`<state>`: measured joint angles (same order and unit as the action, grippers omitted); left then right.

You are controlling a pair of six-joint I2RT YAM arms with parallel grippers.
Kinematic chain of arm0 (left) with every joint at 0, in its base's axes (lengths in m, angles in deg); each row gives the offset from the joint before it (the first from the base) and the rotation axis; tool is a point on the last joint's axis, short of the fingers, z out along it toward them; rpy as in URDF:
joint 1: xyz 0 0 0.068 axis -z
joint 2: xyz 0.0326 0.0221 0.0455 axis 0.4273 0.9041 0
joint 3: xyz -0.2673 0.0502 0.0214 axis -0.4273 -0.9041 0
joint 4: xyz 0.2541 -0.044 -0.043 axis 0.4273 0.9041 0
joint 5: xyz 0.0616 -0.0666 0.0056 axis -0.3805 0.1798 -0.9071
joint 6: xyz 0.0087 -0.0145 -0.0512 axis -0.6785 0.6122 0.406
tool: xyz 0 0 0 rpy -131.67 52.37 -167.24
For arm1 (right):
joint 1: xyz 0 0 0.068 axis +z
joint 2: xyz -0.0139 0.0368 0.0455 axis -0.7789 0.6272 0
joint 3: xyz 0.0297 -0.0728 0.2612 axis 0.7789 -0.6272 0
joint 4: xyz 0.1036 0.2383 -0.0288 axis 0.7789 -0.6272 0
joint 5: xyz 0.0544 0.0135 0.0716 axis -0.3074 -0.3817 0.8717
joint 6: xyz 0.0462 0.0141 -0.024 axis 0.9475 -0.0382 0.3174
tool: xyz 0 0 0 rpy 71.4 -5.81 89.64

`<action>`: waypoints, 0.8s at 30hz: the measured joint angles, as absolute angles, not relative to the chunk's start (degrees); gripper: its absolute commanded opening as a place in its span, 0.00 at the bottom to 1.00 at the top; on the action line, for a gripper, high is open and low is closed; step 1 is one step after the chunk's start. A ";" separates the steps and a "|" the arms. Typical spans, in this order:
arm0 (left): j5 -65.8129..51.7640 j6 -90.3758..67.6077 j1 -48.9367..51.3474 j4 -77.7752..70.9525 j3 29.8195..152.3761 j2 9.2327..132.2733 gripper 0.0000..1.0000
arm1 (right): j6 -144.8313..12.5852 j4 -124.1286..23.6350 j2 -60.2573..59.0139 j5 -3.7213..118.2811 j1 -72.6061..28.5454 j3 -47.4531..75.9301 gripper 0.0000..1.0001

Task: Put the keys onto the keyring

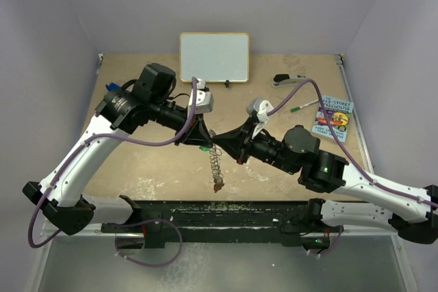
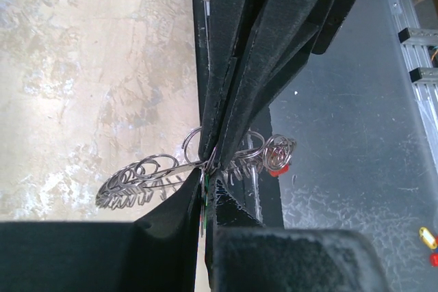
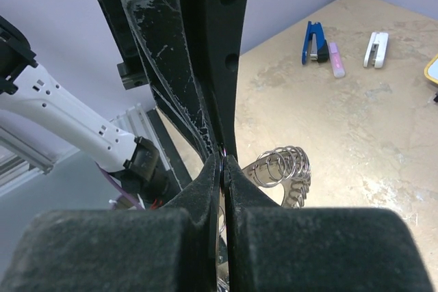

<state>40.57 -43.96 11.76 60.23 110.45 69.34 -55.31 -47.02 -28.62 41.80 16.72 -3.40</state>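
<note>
The keyring point(image 1: 215, 162) is a string of silver loops with a jagged fringe. It hangs above the tan table, and both grippers meet tip to tip at its upper end. My left gripper point(image 1: 208, 136) is shut; a thin green-edged sliver, the green key point(image 2: 203, 200), sits between its fingers next to the ring wire point(image 2: 147, 169). My right gripper point(image 1: 221, 140) is shut on the keyring beside it. A red key head point(image 2: 275, 171) shows at the keyring's far, lower end point(image 1: 219, 186). From the right wrist, only the coiled loops point(image 3: 286, 164) show past my right gripper point(image 3: 224, 163).
A whiteboard point(image 1: 214, 57) leans at the back wall. A book point(image 1: 334, 117), a green-capped pen point(image 1: 304, 105) and a white stapler point(image 1: 287, 80) lie at the right. A blue stapler point(image 3: 314, 41) lies at the far left. The black rail point(image 1: 226, 211) runs along the near edge.
</note>
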 measured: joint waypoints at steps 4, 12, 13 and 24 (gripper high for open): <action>40.46 -45.36 11.85 61.67 112.71 70.11 0.04 | -54.83 -47.19 -29.37 41.80 16.72 -3.40 0.00; 40.66 -48.74 11.85 65.48 114.98 71.81 0.04 | -54.06 -48.81 -29.48 41.85 16.72 -3.18 0.00; 40.68 -49.55 11.85 66.48 115.72 72.45 0.04 | -54.02 -49.25 -29.48 41.85 16.70 -3.05 0.00; 40.33 -56.24 11.85 75.36 122.37 76.77 0.04 | -53.74 -52.85 -27.38 41.91 16.68 -0.14 0.06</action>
<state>40.33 -56.24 11.85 75.36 122.37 76.77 -53.74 -52.85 -27.38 41.91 16.68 -0.14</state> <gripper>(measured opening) 0.053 0.058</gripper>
